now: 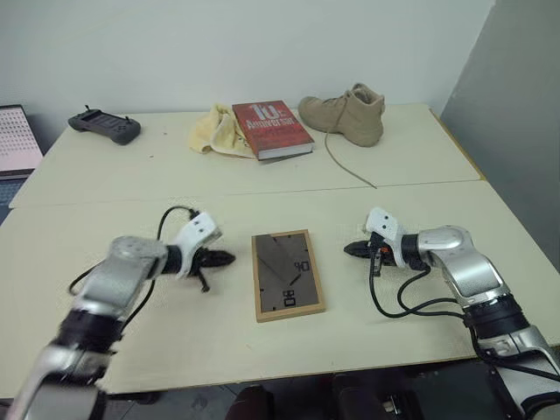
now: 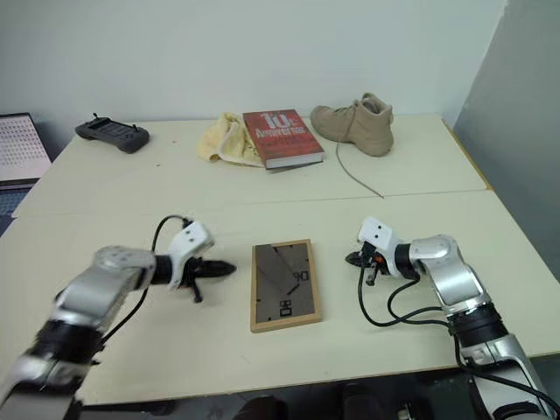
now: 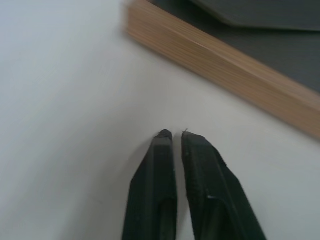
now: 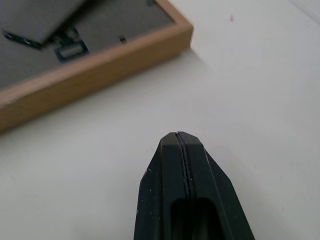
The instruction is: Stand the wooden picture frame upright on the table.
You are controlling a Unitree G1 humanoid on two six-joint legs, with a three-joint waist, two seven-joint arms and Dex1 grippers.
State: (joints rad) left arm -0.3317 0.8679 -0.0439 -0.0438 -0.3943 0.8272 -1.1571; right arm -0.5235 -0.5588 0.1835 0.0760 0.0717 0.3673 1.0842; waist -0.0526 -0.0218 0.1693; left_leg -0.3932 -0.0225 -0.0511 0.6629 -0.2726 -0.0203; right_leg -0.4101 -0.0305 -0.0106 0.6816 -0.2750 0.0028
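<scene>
The left gripper (image 1: pixel 229 257) has a tiny gap between its fingers and holds nothing. Just beside it, the wooden picture frame (image 1: pixel 288 274) lies flat on the table (image 1: pixel 131 184), back side up. The right gripper (image 1: pixel 350 249) is squeezed closed and empty. The frame is not standing yet, so all the lifting is left.

The red book (image 2: pixel 282 136) shows a large "10" above a word that may read "Anniversary".

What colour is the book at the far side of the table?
Red, with white title lettering; the book shows best in the left eye view.
</scene>
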